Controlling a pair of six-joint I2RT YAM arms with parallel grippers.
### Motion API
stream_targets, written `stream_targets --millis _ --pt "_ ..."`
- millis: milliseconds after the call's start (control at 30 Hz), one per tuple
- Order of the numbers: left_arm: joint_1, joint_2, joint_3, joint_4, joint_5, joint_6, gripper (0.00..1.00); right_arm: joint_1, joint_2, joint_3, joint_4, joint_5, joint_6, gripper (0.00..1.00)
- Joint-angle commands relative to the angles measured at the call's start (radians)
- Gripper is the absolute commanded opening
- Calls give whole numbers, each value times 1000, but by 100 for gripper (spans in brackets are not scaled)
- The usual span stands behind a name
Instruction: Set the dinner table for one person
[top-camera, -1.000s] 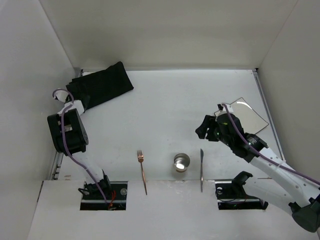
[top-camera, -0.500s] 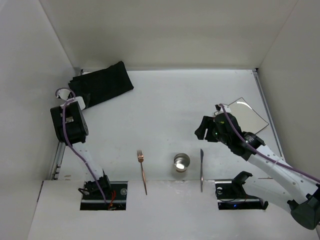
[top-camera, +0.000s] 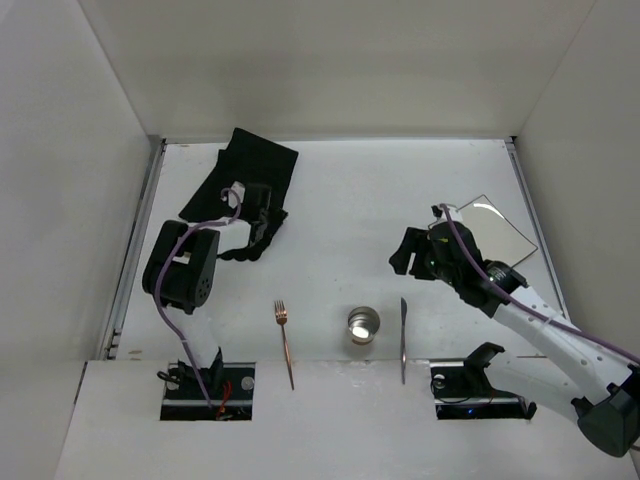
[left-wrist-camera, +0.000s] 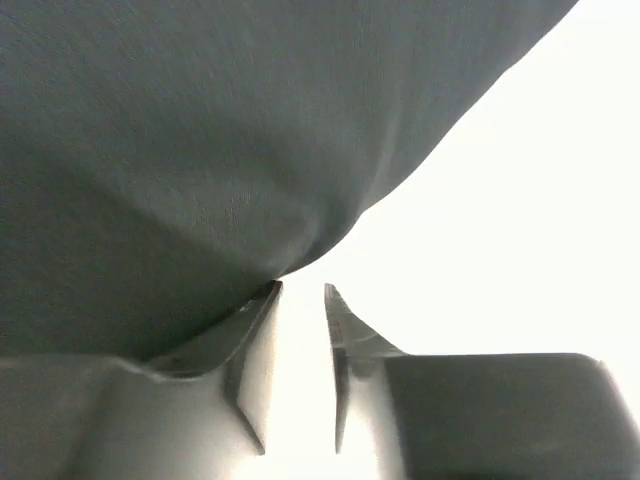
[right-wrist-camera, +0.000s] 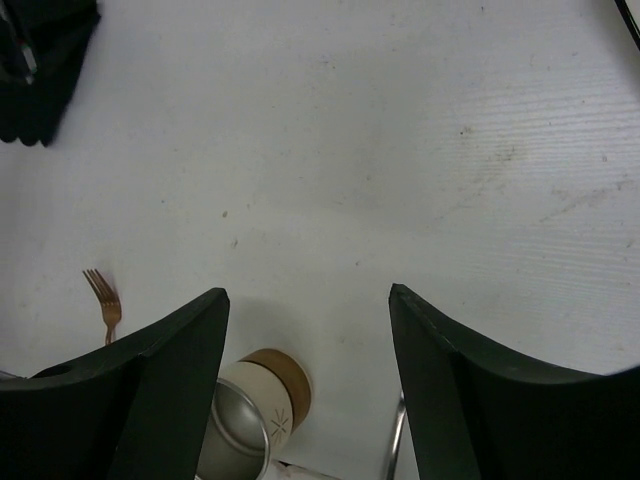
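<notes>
The white dinner table (top-camera: 350, 200) holds a black cloth placemat (top-camera: 245, 170) at the back left, lying askew. My left gripper (top-camera: 252, 240) is at the cloth's near edge. In the left wrist view the left gripper (left-wrist-camera: 302, 290) has its jaws a narrow gap apart with bare table between them. The cloth (left-wrist-camera: 200, 140) drapes against the outside of the left fingertip. My right gripper (top-camera: 410, 260) hovers open and empty over the table's right middle. From the right wrist, a cup stands beyond the right gripper (right-wrist-camera: 310, 295).
A copper fork (top-camera: 285, 340), a metal-lined cup (top-camera: 363, 323) and a knife (top-camera: 403, 335) lie in a row at the near edge. A small square white plate (top-camera: 490, 232) sits behind the right arm. White walls close in the table.
My left arm has swung from the left wall toward the middle, and the black cloth has shifted right and turned. The left jaws shut, then parted slightly. The right gripper barely moved.
</notes>
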Motion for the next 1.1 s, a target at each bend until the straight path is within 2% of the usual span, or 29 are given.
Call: stream_targets --millis 0,67,200,300,333,467,533,600,733,800,1067 --pt "-9 -85 -34 -57 8 -33 29 2 -19 29 47 -8 -13 72" --pt "-2 -153 -52 -72 3 -18 41 2 -34 20 48 -8 -13 74" --pt "50 -282 -58 -126 -24 62 46 2 -56 2 48 -11 -9 75" --pt "129 -363 -51 -171 -64 142 48 2 -62 -6 50 -11 -1 74" --pt "156 -369 -49 -172 -67 157 48 4 -61 -8 51 -11 0 71" --pt "314 -328 -28 -198 -51 209 50 15 -36 -1 62 -32 0 42" --pt "369 -285 -9 -220 -32 240 51 16 -28 5 65 -40 0 39" --pt "411 -254 -2 -217 -1 281 53 24 -28 3 74 -35 0 41" --pt "469 -214 6 -211 38 350 56 25 -50 -21 101 -37 2 59" --pt "488 -190 15 -211 57 373 57 25 -56 -34 108 -40 2 64" --pt "552 -52 104 -183 106 415 56 25 -54 -49 99 -57 0 66"
